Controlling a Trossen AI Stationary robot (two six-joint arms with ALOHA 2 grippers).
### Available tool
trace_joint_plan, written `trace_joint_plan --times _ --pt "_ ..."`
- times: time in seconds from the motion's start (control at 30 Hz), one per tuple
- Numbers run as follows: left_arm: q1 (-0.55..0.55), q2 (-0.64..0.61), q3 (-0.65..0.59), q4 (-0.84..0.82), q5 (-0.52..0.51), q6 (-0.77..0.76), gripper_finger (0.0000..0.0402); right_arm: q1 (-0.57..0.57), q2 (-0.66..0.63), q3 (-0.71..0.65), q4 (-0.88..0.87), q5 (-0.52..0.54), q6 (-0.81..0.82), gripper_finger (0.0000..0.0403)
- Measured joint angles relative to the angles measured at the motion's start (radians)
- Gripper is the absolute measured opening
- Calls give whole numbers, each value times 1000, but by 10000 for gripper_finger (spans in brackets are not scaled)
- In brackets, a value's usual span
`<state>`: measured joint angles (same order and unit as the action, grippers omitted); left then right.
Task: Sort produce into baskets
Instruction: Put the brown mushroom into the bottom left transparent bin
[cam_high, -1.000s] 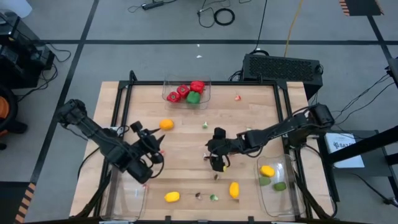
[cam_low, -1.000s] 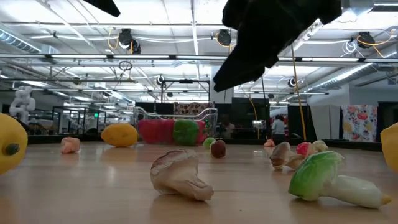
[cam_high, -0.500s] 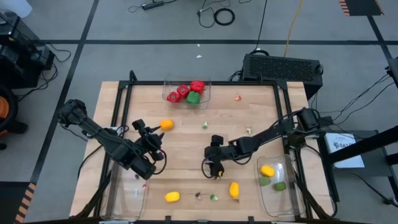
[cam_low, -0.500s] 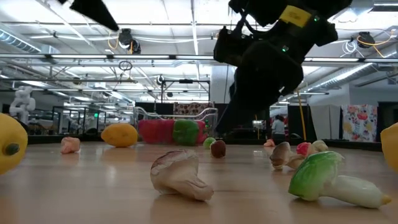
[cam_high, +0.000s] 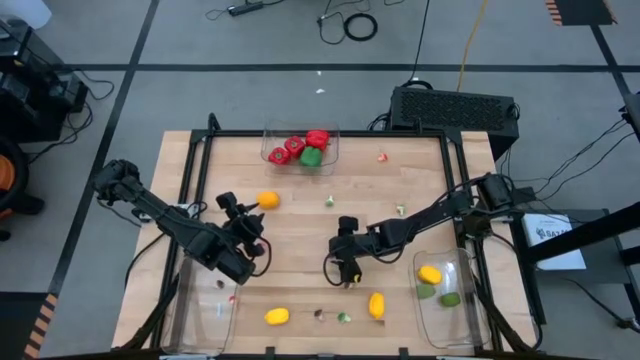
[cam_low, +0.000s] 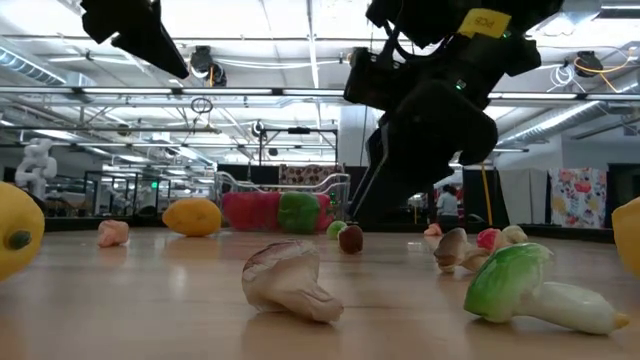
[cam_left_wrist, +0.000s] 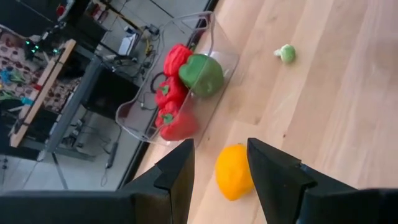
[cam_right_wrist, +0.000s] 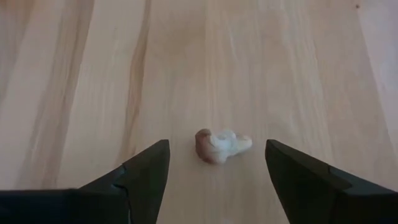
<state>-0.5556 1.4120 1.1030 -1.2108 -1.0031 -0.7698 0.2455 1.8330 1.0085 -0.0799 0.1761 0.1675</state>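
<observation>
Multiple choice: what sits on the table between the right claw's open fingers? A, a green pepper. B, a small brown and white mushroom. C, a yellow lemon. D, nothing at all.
B: the right wrist view shows a small mushroom with a brown cap and white stem lying on the bare wood table, centered ahead of the open right claw and not yet gripped.

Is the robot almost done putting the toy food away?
Not yet. Peppers sit in the far bin, and a lemon and limes in the right bin. The open right gripper hovers over a small mushroom. The open left gripper points at an orange. Lemons and bits wait on the table.
</observation>
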Motion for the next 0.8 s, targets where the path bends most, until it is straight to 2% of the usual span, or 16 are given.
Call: trace_joint_plan --times 0.23,0.43,0.8 --pt "0 0 0 88 6 95 154 -11 70 -1 16 -1 -11 258" --pt "0 0 0 87 6 98 154 -18 91 1 64 -4 -34 251" --pt "0 0 0 84 6 98 154 -18 88 1 65 0 -49 171"
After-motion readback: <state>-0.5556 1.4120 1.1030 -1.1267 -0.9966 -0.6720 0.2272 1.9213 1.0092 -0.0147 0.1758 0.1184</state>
